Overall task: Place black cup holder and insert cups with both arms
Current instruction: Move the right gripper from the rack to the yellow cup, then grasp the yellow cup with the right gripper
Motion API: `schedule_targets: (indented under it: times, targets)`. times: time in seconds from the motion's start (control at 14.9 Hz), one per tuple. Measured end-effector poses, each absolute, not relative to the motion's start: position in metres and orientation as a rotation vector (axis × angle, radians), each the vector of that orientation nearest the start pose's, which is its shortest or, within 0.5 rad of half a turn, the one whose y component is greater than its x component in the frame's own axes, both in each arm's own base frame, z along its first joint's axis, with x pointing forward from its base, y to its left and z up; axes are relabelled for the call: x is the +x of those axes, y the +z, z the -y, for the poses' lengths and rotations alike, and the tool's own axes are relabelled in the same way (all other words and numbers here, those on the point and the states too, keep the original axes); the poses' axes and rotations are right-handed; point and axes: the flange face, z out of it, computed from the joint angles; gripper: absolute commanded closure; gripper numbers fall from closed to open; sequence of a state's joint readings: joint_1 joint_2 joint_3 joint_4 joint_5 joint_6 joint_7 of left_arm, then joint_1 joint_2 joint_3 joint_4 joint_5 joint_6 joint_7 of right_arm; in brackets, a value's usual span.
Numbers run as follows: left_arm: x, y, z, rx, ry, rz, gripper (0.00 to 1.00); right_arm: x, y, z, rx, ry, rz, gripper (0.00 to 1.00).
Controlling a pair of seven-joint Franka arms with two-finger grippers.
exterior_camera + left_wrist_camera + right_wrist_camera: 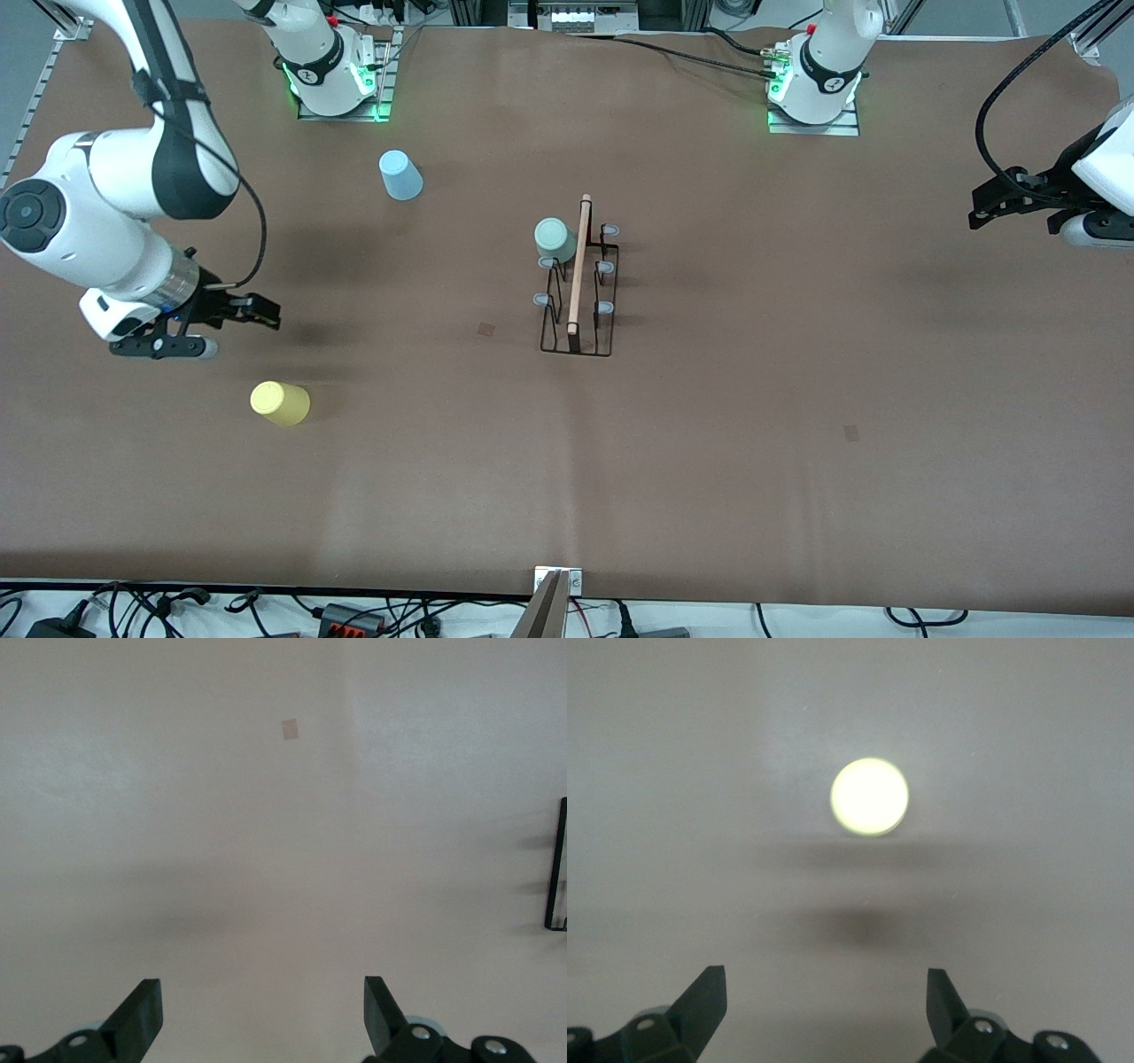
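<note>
Black cup holder [578, 292] stood mid-tabletop, its mint cup [555, 239] already pegged. Your right gripper [232, 324] hung released above the yellow cup [280, 403]; descend and grasp it next, you'd judge. Your left gripper [992, 206] waited released near the table's edge.

Even overhead light, soft shadows on the table [709, 461]; the yellow cup [869, 796] glares, overexposed.

Robotics lab: two white arms [106, 204] being shown bolted to metal base plates [341, 111] on a brown-covered table [709, 425]; cables and power adapters [345, 616] being seen along the table's edge.
</note>
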State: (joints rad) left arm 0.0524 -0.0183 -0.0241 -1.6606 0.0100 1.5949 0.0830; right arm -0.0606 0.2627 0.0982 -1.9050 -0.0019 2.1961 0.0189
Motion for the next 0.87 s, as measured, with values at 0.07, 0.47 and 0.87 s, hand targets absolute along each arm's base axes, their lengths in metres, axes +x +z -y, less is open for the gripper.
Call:
schedule_targets:
  times: [0.07,0.47,0.87]
  targets:
    - [0.548,0.594,-0.016,-3.132,0.075,-0.086,0.0,0.62,0.355,-0.013,-3.118,-0.07,0.065,0.0]
    - [0.548,0.594,-0.016,-3.132,0.075,-0.086,0.0,0.642,0.305,0.006,-3.108,-0.238,0.343,0.0]
    - [0.548,0.594,-0.016,-3.132,0.076,-0.086,0.0,0.654,0.265,0.011,-3.097,-0.296,0.451,0.0]
